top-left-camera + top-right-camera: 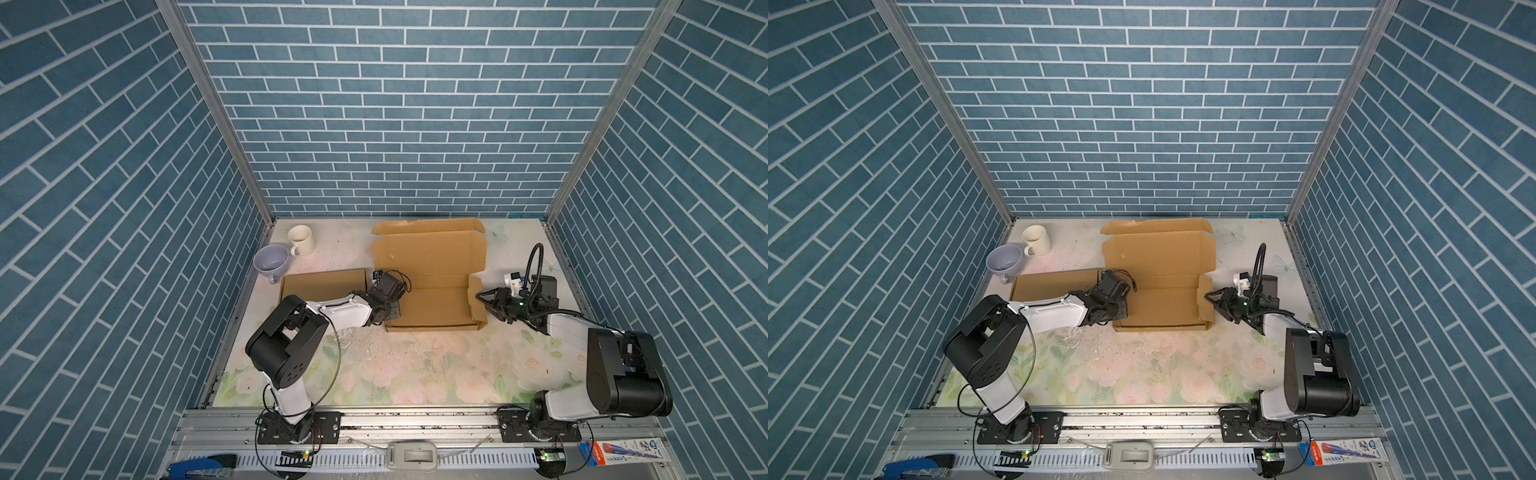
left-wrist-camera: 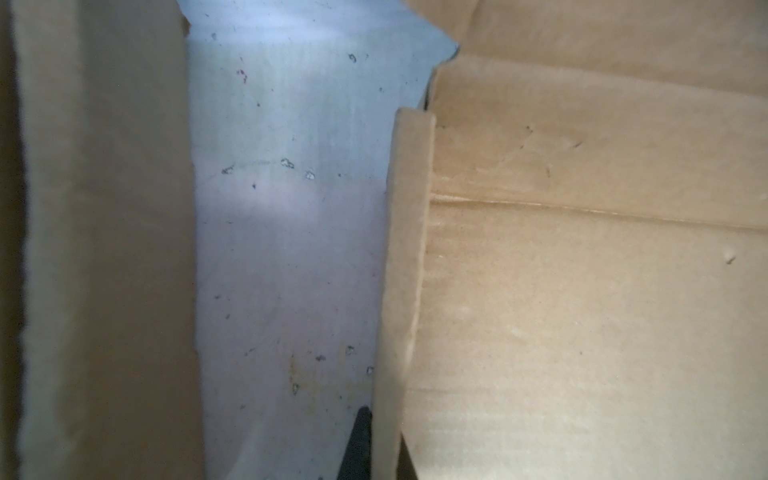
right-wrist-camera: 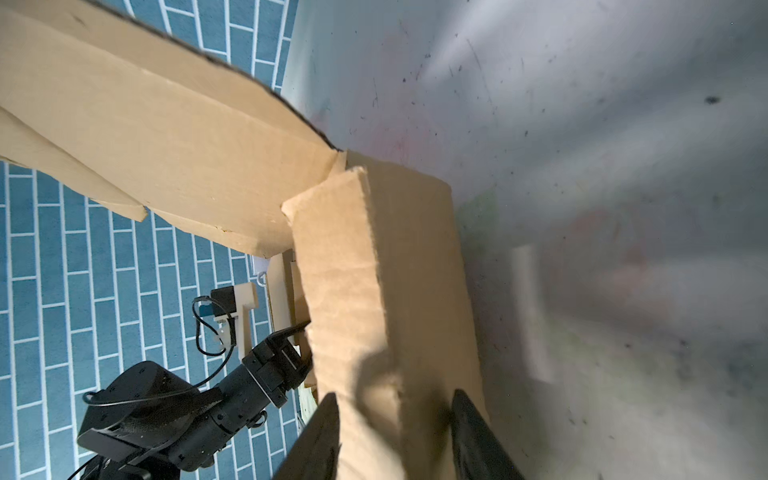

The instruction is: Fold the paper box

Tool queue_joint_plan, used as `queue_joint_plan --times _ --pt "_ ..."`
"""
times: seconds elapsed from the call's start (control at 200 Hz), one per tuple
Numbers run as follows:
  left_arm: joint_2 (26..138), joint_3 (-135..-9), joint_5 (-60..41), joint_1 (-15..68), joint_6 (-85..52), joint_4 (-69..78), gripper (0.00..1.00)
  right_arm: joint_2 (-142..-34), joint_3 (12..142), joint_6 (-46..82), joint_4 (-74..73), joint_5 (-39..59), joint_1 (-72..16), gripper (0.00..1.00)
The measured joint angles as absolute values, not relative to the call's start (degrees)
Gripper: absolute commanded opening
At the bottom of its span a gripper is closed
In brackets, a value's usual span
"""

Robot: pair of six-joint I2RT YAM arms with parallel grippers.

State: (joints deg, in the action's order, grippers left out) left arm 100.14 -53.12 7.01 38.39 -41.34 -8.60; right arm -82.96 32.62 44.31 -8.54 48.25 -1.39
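Right wrist view alone: right tool spread astride paper box side flap; left tool pressed together.

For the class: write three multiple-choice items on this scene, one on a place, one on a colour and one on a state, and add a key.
1. In both top views, the white mug and lavender cup stand where, relative to the paper box?
A) right of it
B) left of it, towards the back
C) inside it

2. The wall bricks are:
A) blue
B) red
C) yellow

3. The box's lid is:
A) shut over the tray
B) open, behind the tray
C) torn off

Key:
1 B, both sit near the far left corner.
2 A, blue bricks with pale joints.
3 B, the tray's floor is uncovered.
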Motion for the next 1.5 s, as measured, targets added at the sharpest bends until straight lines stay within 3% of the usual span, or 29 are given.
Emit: queue_joint_plan --times 0.38,0.955,1.19,1.495 --pt "100.2 -53.36 7.05 38.54 -41.34 -8.8 0.0 -83.59 42.0 35.51 9.15 22.33 -13.5 0.32" --pt "104.57 -59.96 12.21 40.47 -40.88 -14.31 0.0 -99.2 56.12 31.55 25.02 -23.18 -33.23 0.0" --pt "108.6 -64.99 21.21 44.34 -41.17 -19.92 0.0 -105.3 62.5 33.36 32.51 -31.73 -37.39 0.0" --pt "112.9 -69.58 28.77 47.46 -41.34 -25.19 0.0 -108.49 65.08 36.27 35.64 -34.41 -38.74 0.0"
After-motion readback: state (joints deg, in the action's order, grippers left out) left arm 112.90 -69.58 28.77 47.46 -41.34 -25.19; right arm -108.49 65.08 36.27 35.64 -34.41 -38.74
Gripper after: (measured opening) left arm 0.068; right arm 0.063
